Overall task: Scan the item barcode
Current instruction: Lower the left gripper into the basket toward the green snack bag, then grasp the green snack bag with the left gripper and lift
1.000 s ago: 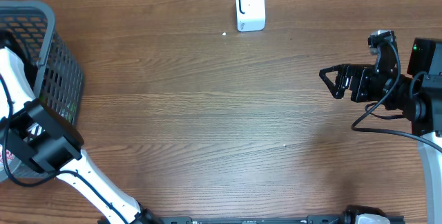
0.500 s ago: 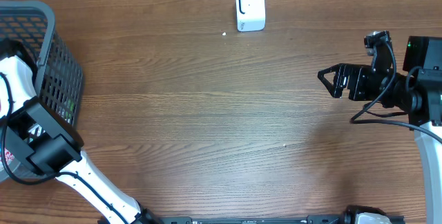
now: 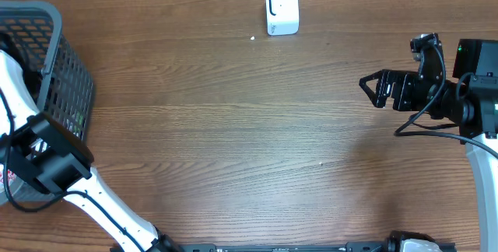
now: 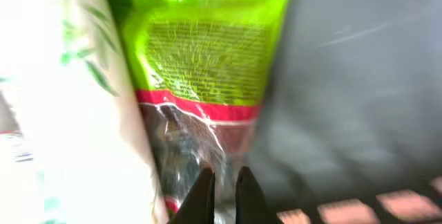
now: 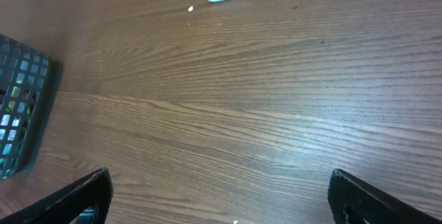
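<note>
Down inside the basket (image 3: 68, 69), the left gripper (image 4: 225, 191) has its fingers (image 4: 202, 195) drawn together to a thin slit, just above the clear lower edge of a green packet (image 4: 200, 58). From the left wrist view the packet runs up toward 12 o'clock from the fingers, with a red band across it and fine print on the green part, too blurred to read. No barcode can be made out on it. A white pack (image 4: 76, 113) with green leaf marks lies touching the packet at 9 o'clock. The grey basket wall (image 4: 359, 79) fills the side toward 3 o'clock.

Seen from overhead, the basket sits at the 9 o'clock edge of the bench (image 3: 233, 135), and the left arm (image 3: 47, 159) reaches into it from 7 o'clock, hiding the gripper and packet. The scanner (image 3: 282, 8) stands at 12 o'clock, well apart from the basket.

At 3 o'clock the right gripper (image 3: 372, 91) hangs over bare bench with its fingers spread wide, holding nothing and pointing toward 9 o'clock.
</note>
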You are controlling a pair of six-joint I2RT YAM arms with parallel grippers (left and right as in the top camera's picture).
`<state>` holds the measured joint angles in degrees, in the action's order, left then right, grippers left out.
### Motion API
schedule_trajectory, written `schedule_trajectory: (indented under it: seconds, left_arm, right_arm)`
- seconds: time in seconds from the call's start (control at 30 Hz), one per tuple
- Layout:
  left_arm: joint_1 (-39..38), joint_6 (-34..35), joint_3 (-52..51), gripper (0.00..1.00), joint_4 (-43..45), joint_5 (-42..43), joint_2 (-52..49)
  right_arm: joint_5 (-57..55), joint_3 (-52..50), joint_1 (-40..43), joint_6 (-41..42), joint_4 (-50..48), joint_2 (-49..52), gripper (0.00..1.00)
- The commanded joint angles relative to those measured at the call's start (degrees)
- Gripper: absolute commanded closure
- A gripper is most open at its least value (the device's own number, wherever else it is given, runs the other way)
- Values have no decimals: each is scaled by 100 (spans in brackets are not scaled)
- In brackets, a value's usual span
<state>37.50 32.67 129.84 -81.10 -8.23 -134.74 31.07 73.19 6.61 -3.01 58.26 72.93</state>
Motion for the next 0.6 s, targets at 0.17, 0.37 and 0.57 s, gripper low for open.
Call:
schedule_trajectory:
  seconds: [0.17, 0.37, 0.57]
  left_arm:
    - [-44, -52, 1475, 96, -702, 79, 42]
    - [-28, 2, 852, 30, -514, 81, 15]
    - [-26, 125, -177, 21, -28, 138, 15]
  right_arm:
    - [-15, 140, -24, -48, -31, -15, 0]
    - [-15, 140, -24, -50, -11, -15, 0]
    - [-15, 140, -24, -50, 7, -15, 0]
